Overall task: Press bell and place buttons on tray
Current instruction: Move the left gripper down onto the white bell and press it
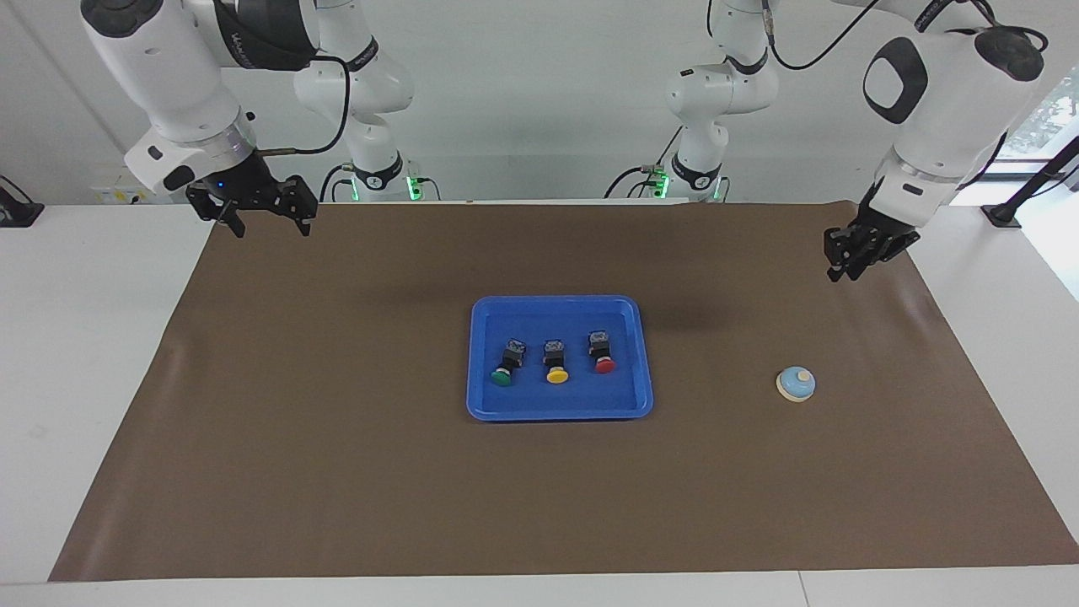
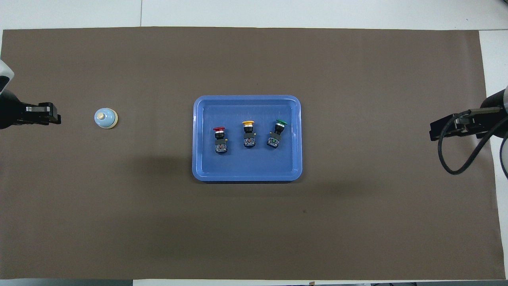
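All three buttons [image 1: 553, 361] already lie in the blue tray [image 1: 560, 408], so the step in hand is judged to be pressing the bell [image 1: 796, 384]. The bell sits on the brown mat toward the left arm's end of the bench, well apart from the tray. The left end effector [image 1: 847, 266] hangs above the mat near the bell, its fingers drawn together and empty. The next move calls for lowering them onto the bell's knob. The right end effector [image 1: 265, 223] waits spread, well apart from the tray.

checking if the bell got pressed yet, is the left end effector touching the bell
Apart. The facing view shows the left end effector up in the air, with bare brown mat between it and the bell.
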You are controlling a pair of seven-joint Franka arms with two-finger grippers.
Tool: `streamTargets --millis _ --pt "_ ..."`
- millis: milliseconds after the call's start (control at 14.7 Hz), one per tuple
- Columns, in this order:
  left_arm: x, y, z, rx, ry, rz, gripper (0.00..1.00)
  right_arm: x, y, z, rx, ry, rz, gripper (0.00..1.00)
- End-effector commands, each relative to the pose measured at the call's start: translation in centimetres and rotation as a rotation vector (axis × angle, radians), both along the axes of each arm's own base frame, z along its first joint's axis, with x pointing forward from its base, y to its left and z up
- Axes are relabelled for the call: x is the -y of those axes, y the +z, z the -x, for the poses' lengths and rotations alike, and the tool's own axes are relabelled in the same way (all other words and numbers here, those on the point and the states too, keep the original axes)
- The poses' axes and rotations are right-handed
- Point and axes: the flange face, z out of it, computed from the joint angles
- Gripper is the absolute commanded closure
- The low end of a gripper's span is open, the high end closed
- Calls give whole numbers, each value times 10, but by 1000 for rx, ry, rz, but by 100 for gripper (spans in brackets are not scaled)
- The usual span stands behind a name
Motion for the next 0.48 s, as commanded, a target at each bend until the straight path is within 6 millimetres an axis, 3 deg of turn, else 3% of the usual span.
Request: streamTargets --millis 0,136,272,408 --pt "-5 -56 -33 10 -11 -3 100 3 6 6 19 20 12 0" --pt "-9 -89 -46 15 -46 -5 100 3 12 4 5 17 10 0" --pt "-24 -114 -44 32 -40 -8 100 7 25 3 2 9 5 0" --pt "-21 -149 -52 24 -42 -5 100 6 27 3 4 9 -3 0"
